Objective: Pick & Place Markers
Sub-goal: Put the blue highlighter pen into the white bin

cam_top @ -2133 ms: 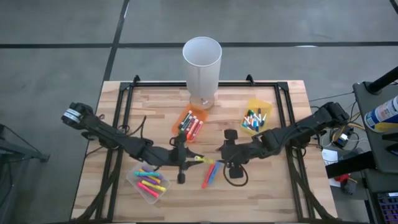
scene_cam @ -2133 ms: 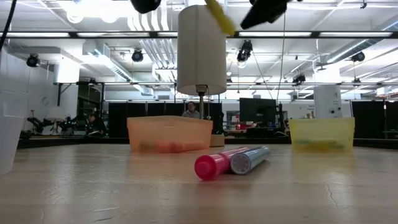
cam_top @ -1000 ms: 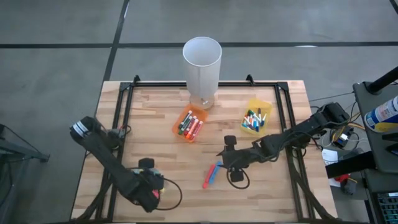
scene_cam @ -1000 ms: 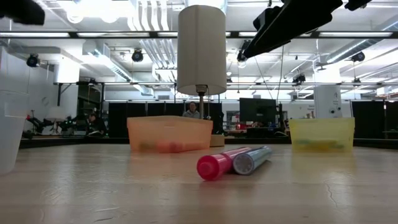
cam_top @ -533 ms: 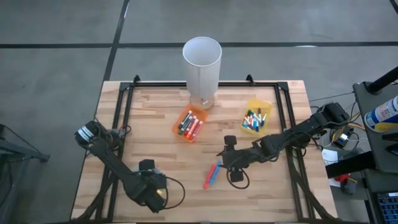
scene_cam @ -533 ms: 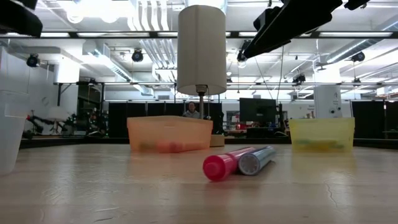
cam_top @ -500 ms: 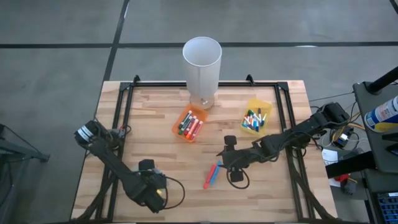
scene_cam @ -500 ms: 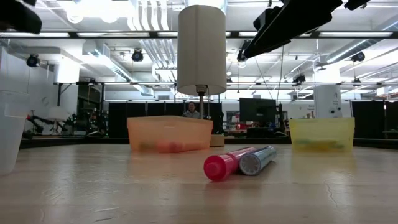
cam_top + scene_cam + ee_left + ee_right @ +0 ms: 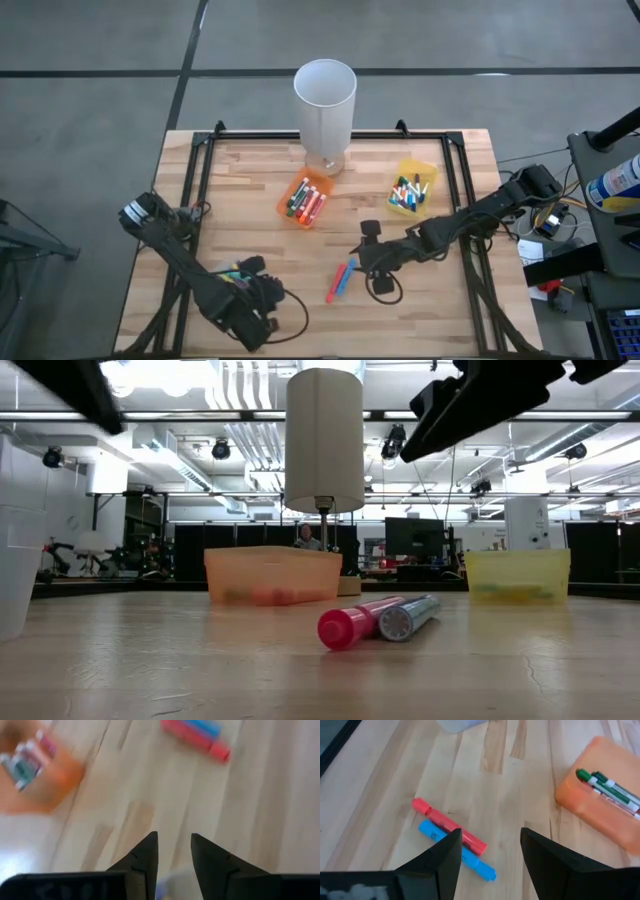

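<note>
Meanwhile, the left gripper hangs empty, fingers parted, over the table's front-left; the right gripper hovers open above the red marker and blue marker.

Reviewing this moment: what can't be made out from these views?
- Clear bin's contents: high view, left gripper and arm cover it.
- Markers in the orange bin: low view, only smears through its wall.
- Yellow bin: high view, markers too small to count.
- Orange bin: left wrist view, blurred.
</note>
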`<move>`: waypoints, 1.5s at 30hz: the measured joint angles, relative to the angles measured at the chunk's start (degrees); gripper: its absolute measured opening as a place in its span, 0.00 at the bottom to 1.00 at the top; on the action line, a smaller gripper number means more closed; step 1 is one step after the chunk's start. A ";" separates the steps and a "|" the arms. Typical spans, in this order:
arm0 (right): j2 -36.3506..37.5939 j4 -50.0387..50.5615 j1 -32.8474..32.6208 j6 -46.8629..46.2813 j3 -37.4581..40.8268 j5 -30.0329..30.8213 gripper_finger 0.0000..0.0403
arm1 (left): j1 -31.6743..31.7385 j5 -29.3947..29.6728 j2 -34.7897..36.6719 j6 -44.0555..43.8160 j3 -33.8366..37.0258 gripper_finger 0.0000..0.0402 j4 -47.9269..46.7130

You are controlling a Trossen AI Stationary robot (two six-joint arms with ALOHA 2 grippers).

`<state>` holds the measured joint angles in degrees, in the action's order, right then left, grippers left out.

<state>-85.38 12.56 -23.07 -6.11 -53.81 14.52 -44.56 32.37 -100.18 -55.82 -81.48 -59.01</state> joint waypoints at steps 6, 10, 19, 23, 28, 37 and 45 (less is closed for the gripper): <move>0.00 0.01 -0.19 -0.46 0.75 0.00 0.48 | 0.34 10.88 0.00 5.53 4.71 0.27 18.70; 0.00 -0.06 -1.06 0.48 0.80 -0.02 0.48 | 2.23 13.50 -0.02 13.17 9.21 0.27 35.71; 0.00 -0.11 -6.61 -2.92 2.29 -0.60 0.48 | 7.08 7.13 0.02 36.49 17.02 0.27 70.90; 0.00 -0.90 -7.71 -4.65 3.69 0.82 0.48 | 9.77 2.26 0.47 46.00 18.50 0.27 81.23; 0.00 -2.95 -7.68 -5.97 6.56 0.90 0.48 | 14.12 -6.65 0.90 51.33 19.85 0.27 92.71; 0.00 -4.17 -7.64 -5.72 7.50 1.27 0.48 | 19.11 -27.51 1.84 52.82 19.90 0.27 98.06; 0.02 -4.86 -5.94 0.79 7.44 3.69 0.48 | 19.32 -28.36 1.99 51.85 19.92 0.27 94.79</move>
<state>-85.36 7.70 -29.00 -5.32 -46.37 18.22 -25.23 4.01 -98.19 -3.97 -61.56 35.78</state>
